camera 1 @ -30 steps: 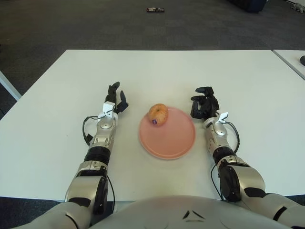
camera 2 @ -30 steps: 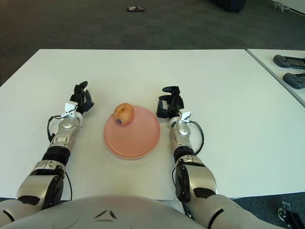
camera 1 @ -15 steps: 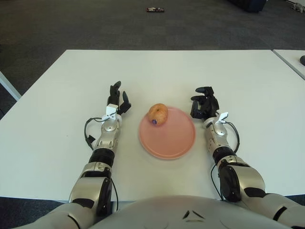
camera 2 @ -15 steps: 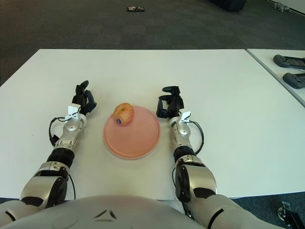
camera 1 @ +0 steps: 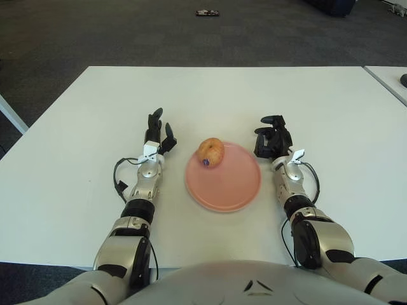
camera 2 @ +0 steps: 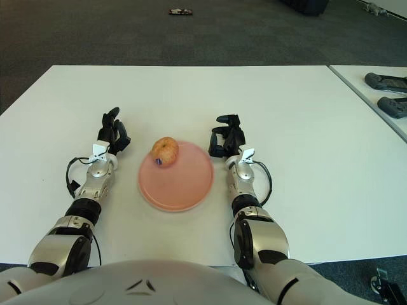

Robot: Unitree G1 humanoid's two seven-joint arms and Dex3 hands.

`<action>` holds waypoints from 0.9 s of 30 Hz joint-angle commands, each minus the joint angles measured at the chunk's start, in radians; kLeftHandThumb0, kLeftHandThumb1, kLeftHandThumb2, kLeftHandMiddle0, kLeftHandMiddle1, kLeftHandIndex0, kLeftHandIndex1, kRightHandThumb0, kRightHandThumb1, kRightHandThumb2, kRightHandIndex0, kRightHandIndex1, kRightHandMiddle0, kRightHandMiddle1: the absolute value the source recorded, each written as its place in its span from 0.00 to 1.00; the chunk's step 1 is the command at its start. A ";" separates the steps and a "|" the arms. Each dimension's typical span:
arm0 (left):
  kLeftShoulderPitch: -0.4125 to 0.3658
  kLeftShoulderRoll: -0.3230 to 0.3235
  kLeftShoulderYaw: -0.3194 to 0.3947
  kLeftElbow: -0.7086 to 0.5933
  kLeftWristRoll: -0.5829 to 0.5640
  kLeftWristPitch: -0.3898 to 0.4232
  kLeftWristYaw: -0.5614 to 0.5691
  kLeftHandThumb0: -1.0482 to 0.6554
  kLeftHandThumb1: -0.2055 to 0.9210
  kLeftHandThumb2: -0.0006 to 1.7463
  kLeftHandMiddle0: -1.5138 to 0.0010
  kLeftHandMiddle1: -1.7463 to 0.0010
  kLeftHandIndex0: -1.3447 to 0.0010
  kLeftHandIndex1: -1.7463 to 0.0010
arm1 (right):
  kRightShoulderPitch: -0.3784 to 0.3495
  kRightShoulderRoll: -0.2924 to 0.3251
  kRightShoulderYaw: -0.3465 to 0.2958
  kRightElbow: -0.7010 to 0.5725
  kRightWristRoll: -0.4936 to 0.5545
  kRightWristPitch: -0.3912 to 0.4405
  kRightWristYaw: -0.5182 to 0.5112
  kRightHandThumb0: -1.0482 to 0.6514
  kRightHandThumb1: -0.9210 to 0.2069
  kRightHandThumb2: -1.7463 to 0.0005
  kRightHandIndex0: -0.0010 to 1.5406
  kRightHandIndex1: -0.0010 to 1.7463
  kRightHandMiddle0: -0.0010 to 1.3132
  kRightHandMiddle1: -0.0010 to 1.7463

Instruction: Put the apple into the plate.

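An orange-red apple [camera 1: 211, 152] sits on the far left part of a pink plate [camera 1: 224, 181] in the middle of the white table. My left hand [camera 1: 158, 132] rests on the table just left of the plate, fingers spread and empty, a short gap from the apple. My right hand [camera 1: 271, 138] rests on the table just right of the plate, fingers curled and holding nothing.
The white table [camera 1: 89, 121] stretches wide on both sides and behind the plate. A second table edge with dark controllers [camera 2: 386, 82] lies at the far right. A small dark object [camera 1: 207, 13] lies on the floor beyond the table.
My left hand has shifted slightly to the right, toward the plate, with its fingers raised a little more upright. The apple, plate and right hand have not moved.
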 commanded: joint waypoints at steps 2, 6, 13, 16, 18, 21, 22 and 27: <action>0.000 0.001 -0.001 0.017 0.006 -0.021 0.003 0.13 1.00 0.52 0.91 0.83 1.00 0.63 | 0.032 0.009 -0.010 0.027 0.010 0.024 -0.013 0.93 0.68 0.13 0.48 1.00 0.72 1.00; 0.001 0.001 -0.002 0.019 0.006 -0.027 0.003 0.13 1.00 0.52 0.91 0.83 1.00 0.63 | 0.034 0.012 -0.010 0.024 0.010 0.018 -0.015 0.93 0.68 0.13 0.48 1.00 0.72 1.00; 0.003 0.000 -0.003 0.021 0.005 -0.035 0.002 0.13 1.00 0.52 0.91 0.82 1.00 0.63 | 0.036 0.015 -0.015 0.023 0.010 0.002 -0.025 0.93 0.68 0.14 0.48 1.00 0.70 1.00; 0.004 -0.001 -0.004 0.022 0.005 -0.038 0.000 0.13 1.00 0.52 0.91 0.82 1.00 0.63 | 0.035 0.016 -0.018 0.024 0.012 0.001 -0.030 0.93 0.67 0.14 0.47 1.00 0.66 1.00; 0.004 -0.002 -0.004 0.022 0.005 -0.039 0.000 0.13 1.00 0.51 0.91 0.82 1.00 0.63 | 0.032 0.015 -0.020 0.026 0.011 0.003 -0.039 0.74 0.70 0.14 0.52 0.94 0.52 1.00; 0.005 -0.003 -0.004 0.021 0.003 -0.040 -0.002 0.13 1.00 0.51 0.91 0.82 1.00 0.63 | 0.029 0.014 -0.023 0.033 0.004 0.004 -0.058 0.66 0.67 0.18 0.51 0.88 0.45 1.00; 0.006 -0.003 -0.004 0.020 0.003 -0.040 -0.002 0.13 1.00 0.51 0.91 0.82 1.00 0.63 | 0.027 0.012 -0.019 0.037 -0.006 0.001 -0.074 0.64 0.66 0.20 0.51 0.87 0.43 1.00; 0.008 -0.004 -0.005 0.017 0.004 -0.041 0.000 0.14 1.00 0.51 0.92 0.82 1.00 0.63 | 0.021 0.005 -0.003 0.049 -0.037 -0.008 -0.119 0.62 0.40 0.36 0.28 0.98 0.30 0.98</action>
